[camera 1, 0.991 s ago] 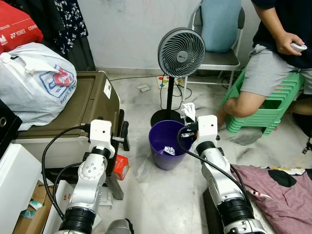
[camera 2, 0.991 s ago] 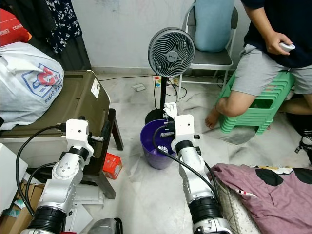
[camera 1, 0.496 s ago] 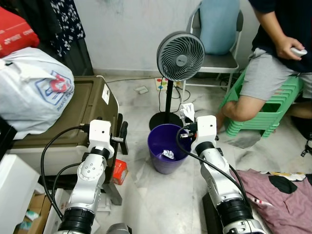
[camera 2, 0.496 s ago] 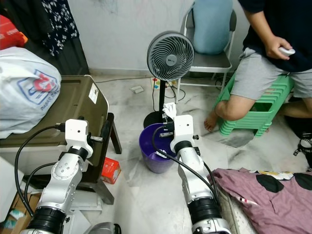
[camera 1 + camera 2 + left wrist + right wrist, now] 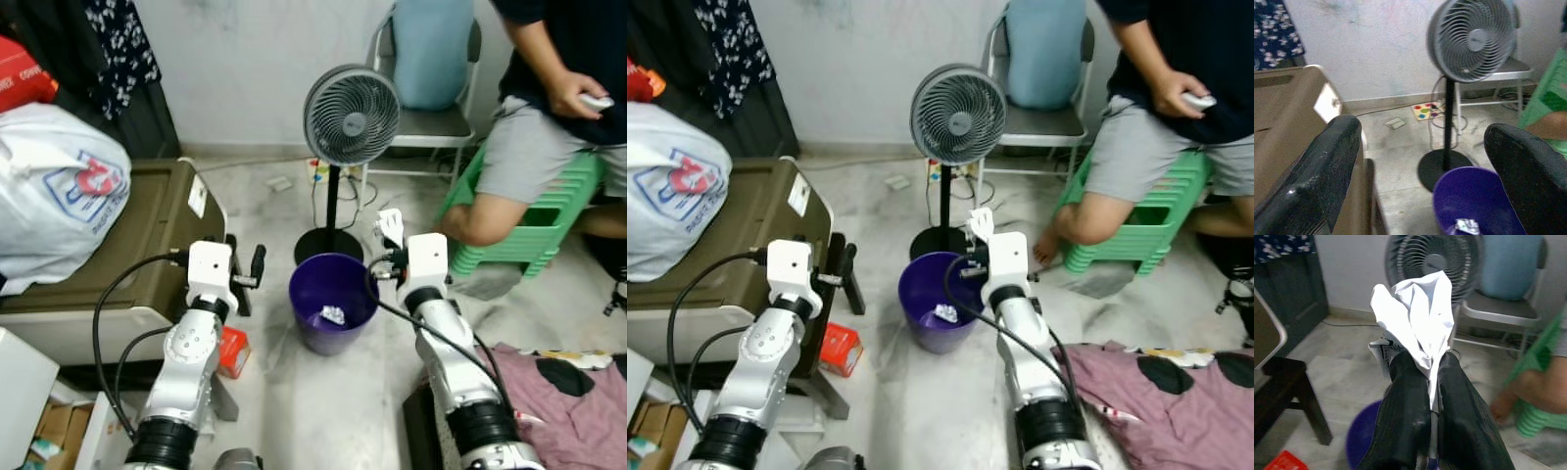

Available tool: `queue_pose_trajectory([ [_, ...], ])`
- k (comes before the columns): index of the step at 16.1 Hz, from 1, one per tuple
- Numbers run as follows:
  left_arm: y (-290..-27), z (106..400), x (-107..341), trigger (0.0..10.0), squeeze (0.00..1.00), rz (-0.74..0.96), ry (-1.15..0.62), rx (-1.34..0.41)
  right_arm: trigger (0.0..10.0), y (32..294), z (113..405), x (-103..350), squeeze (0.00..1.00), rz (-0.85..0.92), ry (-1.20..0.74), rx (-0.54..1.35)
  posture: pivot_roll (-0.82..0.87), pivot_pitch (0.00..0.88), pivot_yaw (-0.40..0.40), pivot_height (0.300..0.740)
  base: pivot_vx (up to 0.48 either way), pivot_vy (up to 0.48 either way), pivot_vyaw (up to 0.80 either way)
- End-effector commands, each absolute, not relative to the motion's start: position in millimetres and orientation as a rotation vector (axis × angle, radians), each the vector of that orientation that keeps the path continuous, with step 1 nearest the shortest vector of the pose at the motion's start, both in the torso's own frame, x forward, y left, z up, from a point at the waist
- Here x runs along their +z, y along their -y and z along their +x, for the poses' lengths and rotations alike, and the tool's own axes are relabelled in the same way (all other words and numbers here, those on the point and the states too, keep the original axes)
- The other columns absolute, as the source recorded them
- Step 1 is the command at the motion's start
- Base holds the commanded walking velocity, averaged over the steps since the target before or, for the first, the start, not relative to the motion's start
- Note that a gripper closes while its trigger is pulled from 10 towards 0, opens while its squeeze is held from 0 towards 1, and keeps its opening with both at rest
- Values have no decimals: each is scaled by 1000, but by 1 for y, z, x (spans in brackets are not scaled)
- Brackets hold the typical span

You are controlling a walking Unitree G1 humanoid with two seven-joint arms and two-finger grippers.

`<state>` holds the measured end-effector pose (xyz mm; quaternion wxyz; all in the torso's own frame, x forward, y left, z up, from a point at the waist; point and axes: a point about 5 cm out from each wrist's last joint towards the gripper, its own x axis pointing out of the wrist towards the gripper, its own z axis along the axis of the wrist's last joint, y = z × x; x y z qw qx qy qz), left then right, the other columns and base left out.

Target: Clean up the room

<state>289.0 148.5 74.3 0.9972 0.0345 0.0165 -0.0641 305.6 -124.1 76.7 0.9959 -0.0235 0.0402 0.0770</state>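
Observation:
A purple bin (image 5: pixel 315 290) stands on the marble floor between my two arms, with a crumpled paper scrap (image 5: pixel 333 314) lying inside it. My right gripper (image 5: pixel 393 247) is shut on a white crumpled paper (image 5: pixel 1418 316), held just above the bin's far right rim. The paper sticks up past the fingertips (image 5: pixel 1406 366). My left gripper (image 5: pixel 1420 161) hangs open and empty to the left of the bin, beside the olive chest.
A standing fan (image 5: pixel 351 116) is right behind the bin, its cable on the floor. An olive chest (image 5: pixel 98 245) with a white bag (image 5: pixel 54 191) sits at left, a red box (image 5: pixel 233 351) below. A person sits on green stools (image 5: pixel 534 230) at right. Maroon cloth (image 5: pixel 573 387) lies at the near right.
The camera has shifted, so the bin sits more central. My right gripper still holds the white paper, now farther right, by the bin's right rim. The left gripper stays open.

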Motion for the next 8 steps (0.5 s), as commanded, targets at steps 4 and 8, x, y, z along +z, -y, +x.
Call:
queue_pose_trajectory([
  [4, -151, 290, 76, 10000, 0, 71, -33, -122, 10000, 121, 308, 83, 0, -44, -53, 160, 60, 0, -2, 740, 271, 0, 0],
  [8, -151, 290, 76, 10000, 0, 71, -34, -124, 10000, 121, 308, 83, 0, -43, -51, 162, 59, 0, -3, 740, 263, 0, 600],
])
